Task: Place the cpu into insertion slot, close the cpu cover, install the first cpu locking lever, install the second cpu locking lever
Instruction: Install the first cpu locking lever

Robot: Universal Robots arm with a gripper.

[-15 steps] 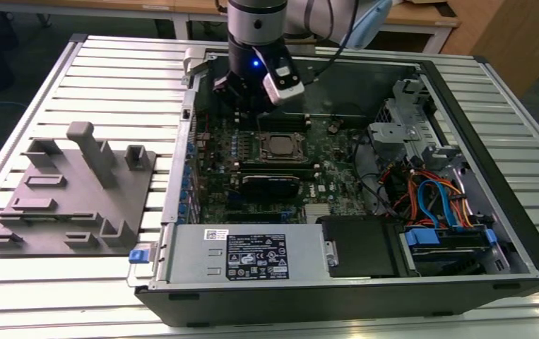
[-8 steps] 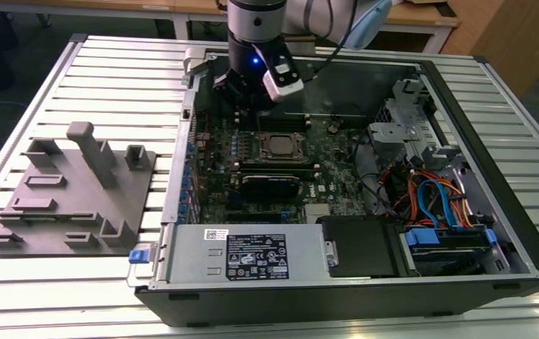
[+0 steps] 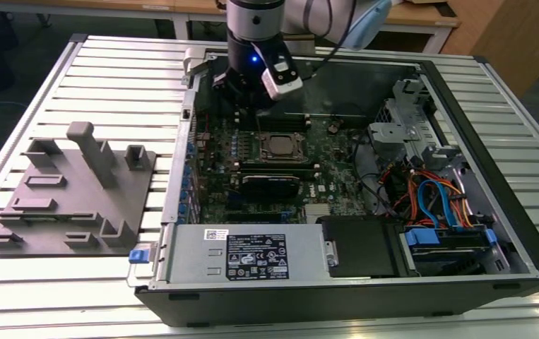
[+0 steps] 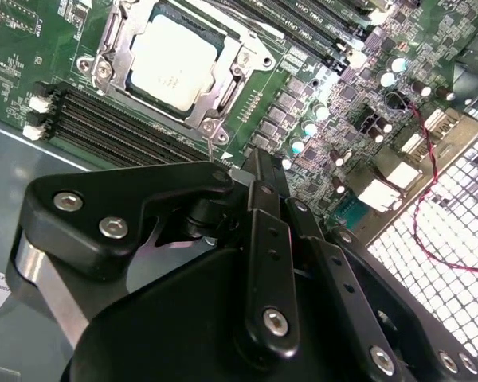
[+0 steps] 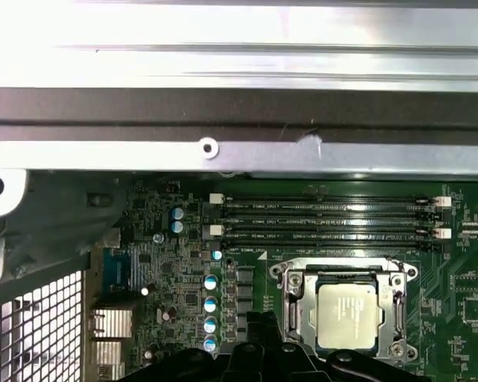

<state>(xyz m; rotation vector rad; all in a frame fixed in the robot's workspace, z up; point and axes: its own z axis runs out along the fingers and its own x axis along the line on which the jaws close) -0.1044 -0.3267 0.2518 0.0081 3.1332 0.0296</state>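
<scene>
Gripper [image 4: 256, 163], shut, whether gripping anything untellable, near cpu [image 4: 174, 62], flat, face-up within cpu cover [image 4: 115, 44].

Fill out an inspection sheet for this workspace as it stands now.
Surface: slatted metal table bearing an open computer case.
Job's things: cpu lies in the insertion slot; cpu cover lies flat around it; the state of the levers cannot be told.
Clutter: grey fixture block on the table, on the exterior view's left of the case.
Grippers: gripper over the motherboard, close to the socket's corner; contact cannot be told.
Cables: orange and blue cables inside the case; red and black wire across the board.
Surroundings: wooden desks behind the table.
</scene>
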